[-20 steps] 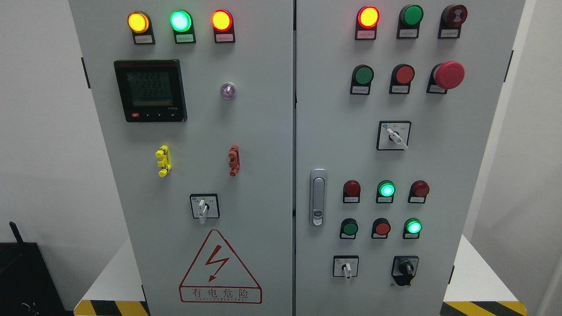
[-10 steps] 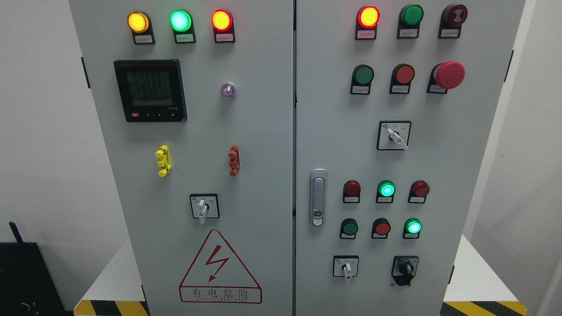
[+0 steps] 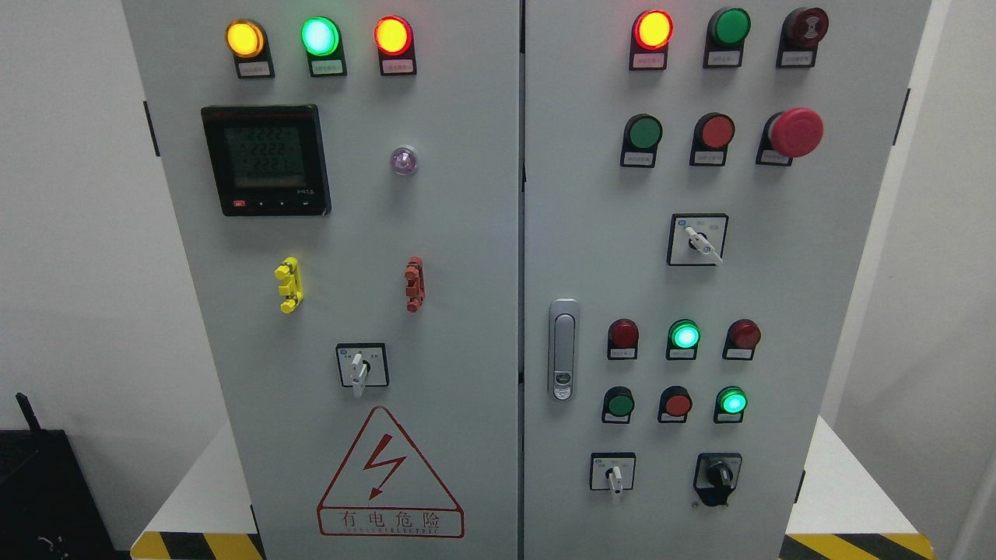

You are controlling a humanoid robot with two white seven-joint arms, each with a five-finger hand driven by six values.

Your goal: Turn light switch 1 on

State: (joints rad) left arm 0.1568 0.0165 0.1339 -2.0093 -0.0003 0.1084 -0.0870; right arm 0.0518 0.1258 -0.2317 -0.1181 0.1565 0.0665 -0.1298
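Observation:
A grey two-door electrical cabinet [image 3: 467, 233] fills the head view. No robot hand or arm shows. The left door carries a yellow lamp [image 3: 244, 39], a green lamp [image 3: 320, 36] and a red lamp [image 3: 392, 35], all lit, a digital meter [image 3: 266, 160] and a white rotary switch [image 3: 359, 367] pointing down. On the right door are a lit red lamp [image 3: 652, 29], several push buttons, a red mushroom stop button [image 3: 795, 132], a rotary switch [image 3: 702, 244] turned down-right, and two lower selectors [image 3: 615, 474] [image 3: 719, 475]. The labels are too small to read, so which one is switch 1 cannot be told.
A silver door handle [image 3: 563, 350] sits at the right door's left edge. Yellow [image 3: 289, 285] and red [image 3: 415, 285] clips stick out of the left door. The cabinet stands on a white base with hazard stripes [image 3: 194, 544]. A black box [image 3: 47, 498] sits lower left.
Only the meter's digits flicker. Nothing else has moved.

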